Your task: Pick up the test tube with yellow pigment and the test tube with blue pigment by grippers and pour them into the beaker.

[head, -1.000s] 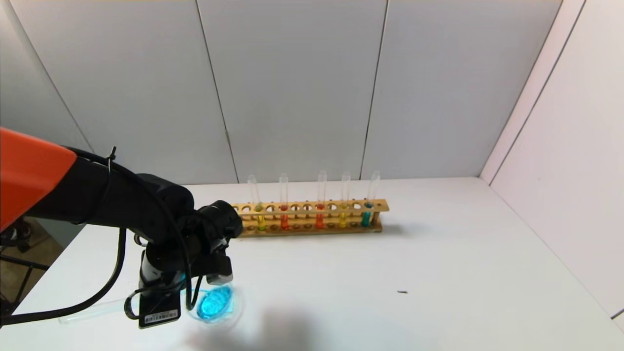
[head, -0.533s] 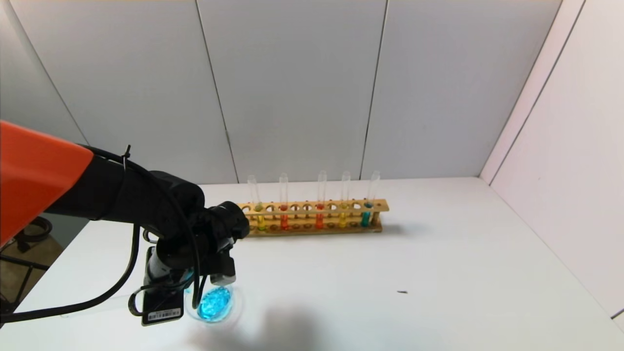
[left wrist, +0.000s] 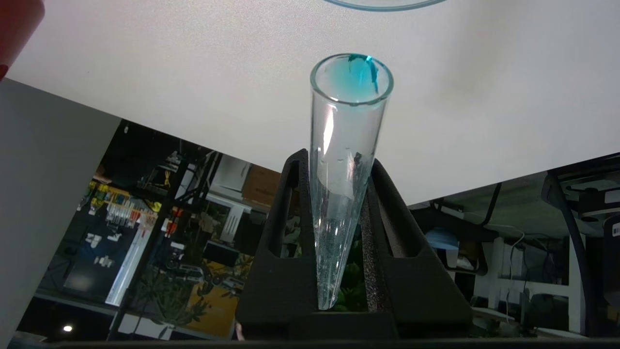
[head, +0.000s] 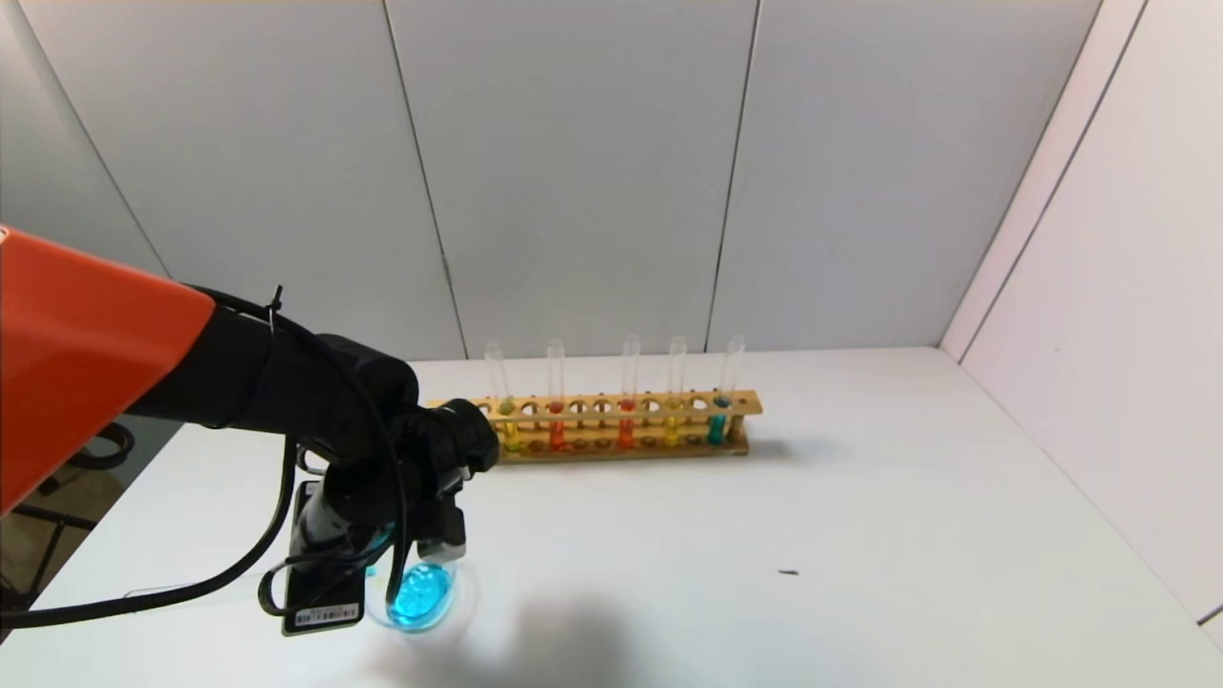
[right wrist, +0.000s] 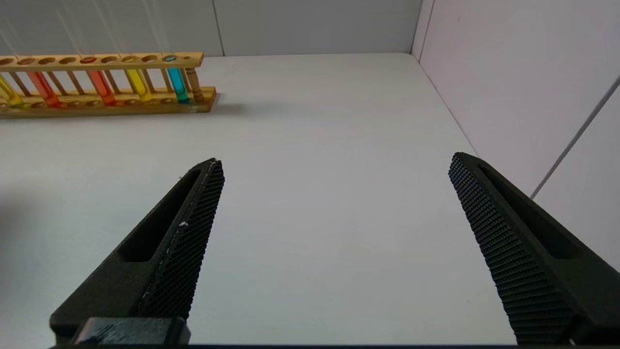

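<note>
My left gripper (head: 382, 535) hangs over the near left of the table, shut on the test tube with blue pigment (left wrist: 346, 160). The tube is almost empty, with cyan residue at its mouth. The beaker (head: 420, 594) stands just beside and below the gripper and holds bright blue liquid; its rim shows in the left wrist view (left wrist: 382, 5). A yellow tube (head: 674, 420), a greenish-yellow tube (head: 508, 425) and another blue tube (head: 718, 420) stand in the wooden rack (head: 611, 444). My right gripper (right wrist: 334, 162) is open and empty over bare table, out of the head view.
Two red-orange tubes (head: 626, 425) also stand in the rack at the back of the white table. A small dark speck (head: 788, 572) lies on the table. Walls close the back and right.
My left arm has shifted slightly right and away from me beside the beaker, still holding the tube. The rack and beaker have not moved.
</note>
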{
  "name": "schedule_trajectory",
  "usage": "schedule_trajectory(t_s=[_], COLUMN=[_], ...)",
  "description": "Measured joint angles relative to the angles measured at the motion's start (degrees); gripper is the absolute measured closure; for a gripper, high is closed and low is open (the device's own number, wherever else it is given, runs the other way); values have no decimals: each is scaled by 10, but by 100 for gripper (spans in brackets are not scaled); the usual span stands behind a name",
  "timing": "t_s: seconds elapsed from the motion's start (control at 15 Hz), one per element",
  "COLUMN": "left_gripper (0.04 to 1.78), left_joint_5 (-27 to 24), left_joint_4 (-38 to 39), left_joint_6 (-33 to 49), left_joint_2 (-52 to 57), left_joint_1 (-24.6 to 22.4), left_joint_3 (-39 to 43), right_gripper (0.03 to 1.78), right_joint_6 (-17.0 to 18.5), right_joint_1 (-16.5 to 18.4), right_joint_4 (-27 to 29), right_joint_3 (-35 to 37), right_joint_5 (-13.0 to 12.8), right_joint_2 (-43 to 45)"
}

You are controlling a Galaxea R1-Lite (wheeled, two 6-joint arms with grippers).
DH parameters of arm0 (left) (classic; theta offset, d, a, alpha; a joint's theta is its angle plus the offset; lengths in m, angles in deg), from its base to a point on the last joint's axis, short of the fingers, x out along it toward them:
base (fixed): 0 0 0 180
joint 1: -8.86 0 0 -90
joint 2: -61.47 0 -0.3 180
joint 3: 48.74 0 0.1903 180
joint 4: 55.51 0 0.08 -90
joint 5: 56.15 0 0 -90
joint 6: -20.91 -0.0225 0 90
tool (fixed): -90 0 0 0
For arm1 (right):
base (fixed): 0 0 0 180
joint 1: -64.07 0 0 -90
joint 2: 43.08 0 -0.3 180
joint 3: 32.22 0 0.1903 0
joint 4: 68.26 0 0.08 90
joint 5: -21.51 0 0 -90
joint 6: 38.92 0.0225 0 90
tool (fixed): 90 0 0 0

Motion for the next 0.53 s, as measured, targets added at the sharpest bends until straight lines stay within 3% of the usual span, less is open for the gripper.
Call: schedule_trajectory(t_s=[0.53], left_gripper=[151], left_joint_5=[31], left_joint_4=[-39], left_joint_6=[3], left_joint_2=[-34], left_joint_1=[19], left_joint_3=[-22], right_gripper=[11], right_joint_6=[0], right_joint_1=[0], right_joint_4=[0], right_joint_3=[0], right_joint_5=[0], right_joint_2=[0])
